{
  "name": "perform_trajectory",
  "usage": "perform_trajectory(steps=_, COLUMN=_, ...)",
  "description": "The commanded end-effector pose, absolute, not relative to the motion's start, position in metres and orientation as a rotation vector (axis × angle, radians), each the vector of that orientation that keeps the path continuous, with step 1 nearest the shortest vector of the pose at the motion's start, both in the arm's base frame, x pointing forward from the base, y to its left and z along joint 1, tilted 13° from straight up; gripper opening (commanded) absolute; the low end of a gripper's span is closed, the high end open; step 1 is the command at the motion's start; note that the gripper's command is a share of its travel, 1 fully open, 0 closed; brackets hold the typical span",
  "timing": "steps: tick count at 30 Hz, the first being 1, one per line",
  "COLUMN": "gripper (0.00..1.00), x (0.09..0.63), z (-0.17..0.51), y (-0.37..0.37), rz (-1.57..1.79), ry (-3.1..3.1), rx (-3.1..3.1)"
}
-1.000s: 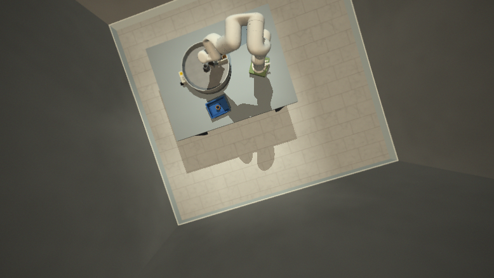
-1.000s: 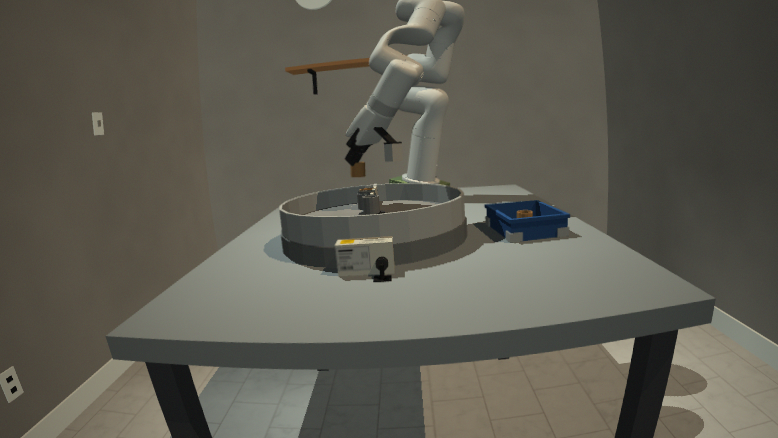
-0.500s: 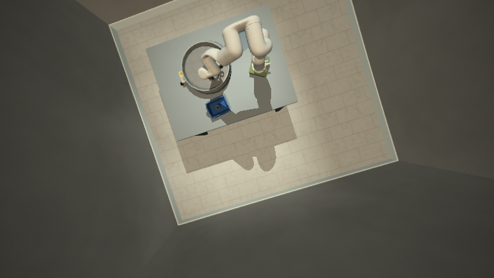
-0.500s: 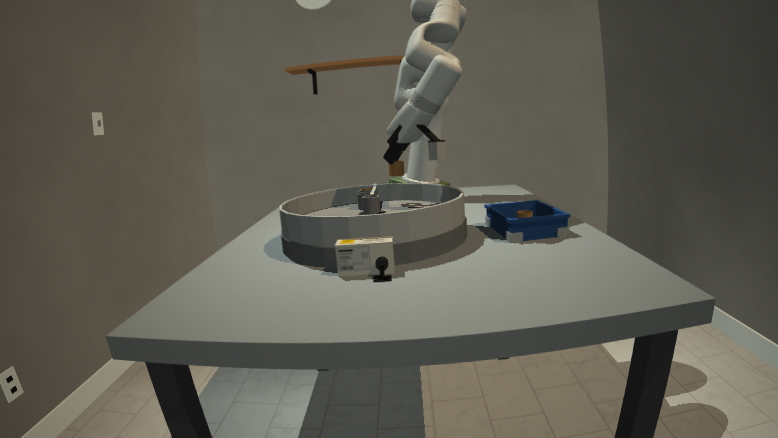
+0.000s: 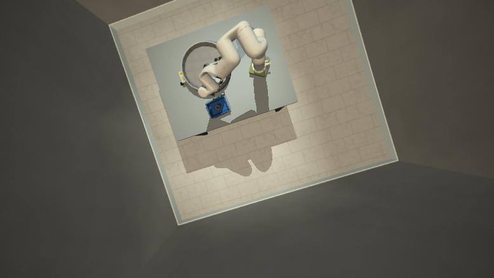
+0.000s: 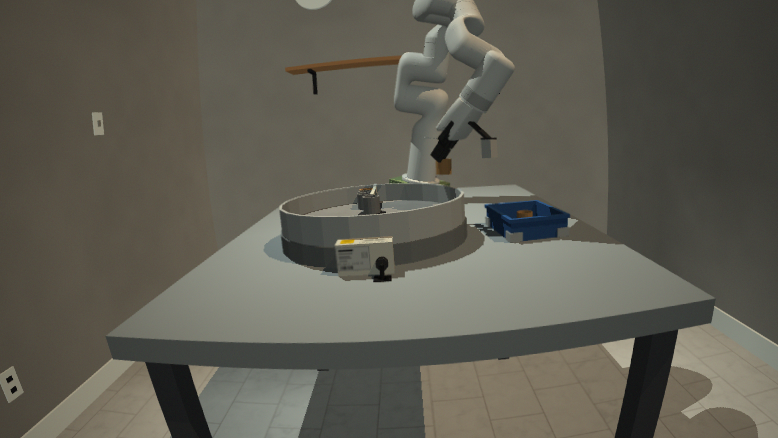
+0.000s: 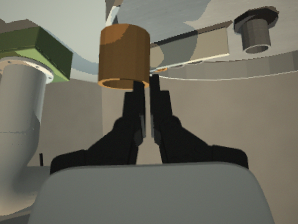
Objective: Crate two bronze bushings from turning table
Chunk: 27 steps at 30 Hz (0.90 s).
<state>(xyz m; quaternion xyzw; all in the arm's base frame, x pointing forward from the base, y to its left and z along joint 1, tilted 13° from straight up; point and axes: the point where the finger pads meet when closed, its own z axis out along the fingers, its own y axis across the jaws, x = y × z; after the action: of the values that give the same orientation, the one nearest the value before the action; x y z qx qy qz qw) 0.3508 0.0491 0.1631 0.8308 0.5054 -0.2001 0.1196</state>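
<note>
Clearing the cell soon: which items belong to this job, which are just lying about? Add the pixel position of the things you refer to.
Job:
- turning table (image 5: 185,66) (image 6: 372,228)
- blue crate (image 5: 207,110) (image 6: 536,229)
- bushing in crate (image 5: 217,107) (image 6: 524,213)
- bushing in claw (image 6: 444,166) (image 7: 124,56)

Lying about:
- white box with yellow patch (image 5: 181,76) (image 6: 352,258)

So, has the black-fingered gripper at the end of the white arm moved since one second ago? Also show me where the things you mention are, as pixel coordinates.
Yes. In the exterior view, the black-fingered gripper (image 6: 442,158) (image 7: 147,88) has shifted right, towards the blue rectangular crate (image 5: 209,112) (image 6: 536,221).
</note>
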Motion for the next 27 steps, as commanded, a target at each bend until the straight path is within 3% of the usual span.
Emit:
perform_trajectory(steps=1, gripper=0.00, x=0.362, z=0.173, y=0.089, rz=-0.593, ry=1.467, rx=2.429)
perform_trajectory(steps=17, gripper=0.00, x=0.385, z=0.196, y=0.190, rz=-0.593, ry=1.467, rx=2.429)
perform_trajectory(steps=27, gripper=0.00, x=0.391, z=0.202, y=0.216, rz=-0.593, ry=1.467, rx=2.429)
